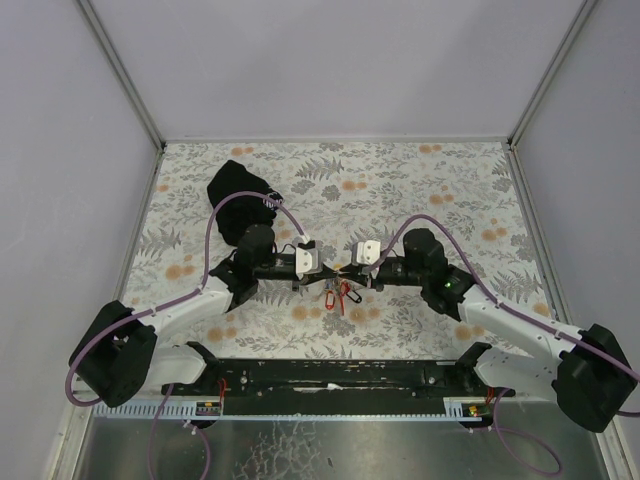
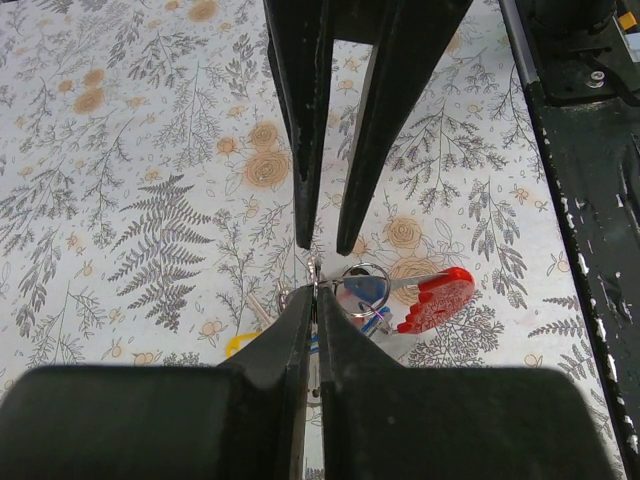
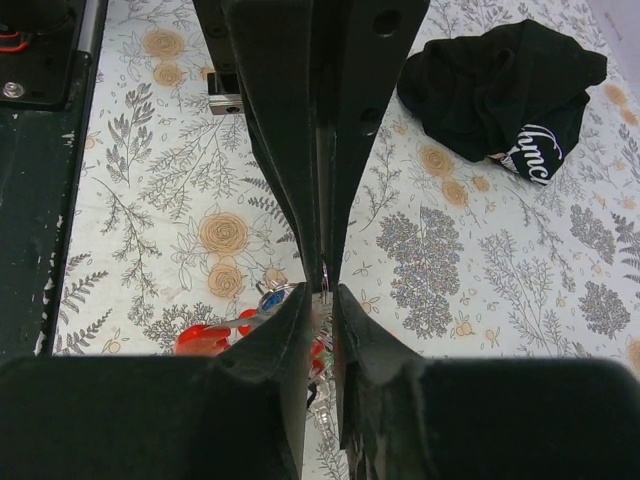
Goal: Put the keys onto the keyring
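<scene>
My left pincer [image 2: 316, 292] clamps the tiny plastic-tagged metal keys [image 2: 437, 298], but my slightly parted right pincer [image 3: 322, 295] beside them may let one slip.

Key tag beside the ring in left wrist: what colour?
The key tag is red, clearest in the left wrist view.

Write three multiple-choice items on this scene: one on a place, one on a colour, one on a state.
1. Where does the pouch lie?
A) far left part of the table
B) near right corner
C) between the grippers

2. What colour is the big tag by the keyring?
A) green
B) black
C) red

3. How is the left gripper?
A) wide open
B) shut
C) out of view

Answers:
1 A, the top view shows it there.
2 C, the left wrist view shows it red.
3 B, its fingers meet with no gap.
</scene>
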Motion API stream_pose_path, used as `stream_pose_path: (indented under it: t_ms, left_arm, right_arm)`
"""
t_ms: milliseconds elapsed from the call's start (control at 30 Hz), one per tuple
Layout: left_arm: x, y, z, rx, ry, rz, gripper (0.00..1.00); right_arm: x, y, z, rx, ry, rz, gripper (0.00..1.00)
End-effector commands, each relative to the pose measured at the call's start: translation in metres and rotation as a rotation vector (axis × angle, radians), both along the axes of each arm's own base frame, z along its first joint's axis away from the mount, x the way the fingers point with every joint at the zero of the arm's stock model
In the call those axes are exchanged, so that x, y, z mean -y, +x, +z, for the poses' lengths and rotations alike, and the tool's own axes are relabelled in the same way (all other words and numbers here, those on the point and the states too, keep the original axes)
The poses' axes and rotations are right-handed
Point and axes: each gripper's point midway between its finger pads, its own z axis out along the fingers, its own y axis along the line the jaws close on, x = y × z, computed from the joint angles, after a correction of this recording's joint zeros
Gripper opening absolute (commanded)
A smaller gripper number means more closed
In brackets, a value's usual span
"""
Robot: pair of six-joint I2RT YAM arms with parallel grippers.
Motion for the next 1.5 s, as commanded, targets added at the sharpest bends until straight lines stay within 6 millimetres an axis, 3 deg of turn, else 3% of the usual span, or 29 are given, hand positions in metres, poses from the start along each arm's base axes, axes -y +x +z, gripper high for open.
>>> stream_pose_path:
  t_ms: [0,100,233,467,633,767,933,1133,1467]
  left_arm:
    - [0.003,0.004,0.019,0.069,-0.063,-0.011,0.00]
    - [0.004,0.004,0.018,0.067,-0.063,-0.012,0.00]
    - [0.003,0.005,0.017,0.065,-0.058,-0.006,0.00]
    - [0.000,0.010,0.016,0.063,-0.051,0.022,0.00]
    - [-0.001,0.013,0.016,0.064,-0.050,0.035,0.00]
    - [-0.001,0.014,0.016,0.064,-0.050,0.039,0.00]
    - [-0.002,0.015,0.016,0.066,-0.046,0.049,0.00]
    - [-0.002,0.016,0.014,0.063,-0.041,0.051,0.00]
    - [-0.001,0.016,0.014,0.059,-0.041,0.049,0.00]
  right_arm:
    - [-0.002,0.004,0.032,0.086,0.043,-0.013,0.23]
    - [0.004,0.006,0.033,0.100,0.040,-0.042,0.35]
    - [0.014,0.012,0.020,0.057,0.009,-0.134,0.35]
    - [0.063,0.042,-0.020,-0.269,-0.076,-0.635,0.38]
    - [0.088,0.040,-0.043,-0.451,-0.110,-0.858,0.42]
    - [0.105,0.037,-0.069,-0.550,-0.179,-0.946,0.43]
    - [0.118,0.037,-0.103,-0.778,-0.136,-0.966,0.40]
    - [0.125,0.038,-0.119,-0.842,-0.146,-0.997,0.37]
    - [0.121,0.039,-0.142,-0.943,-0.171,-0.990,0.36]
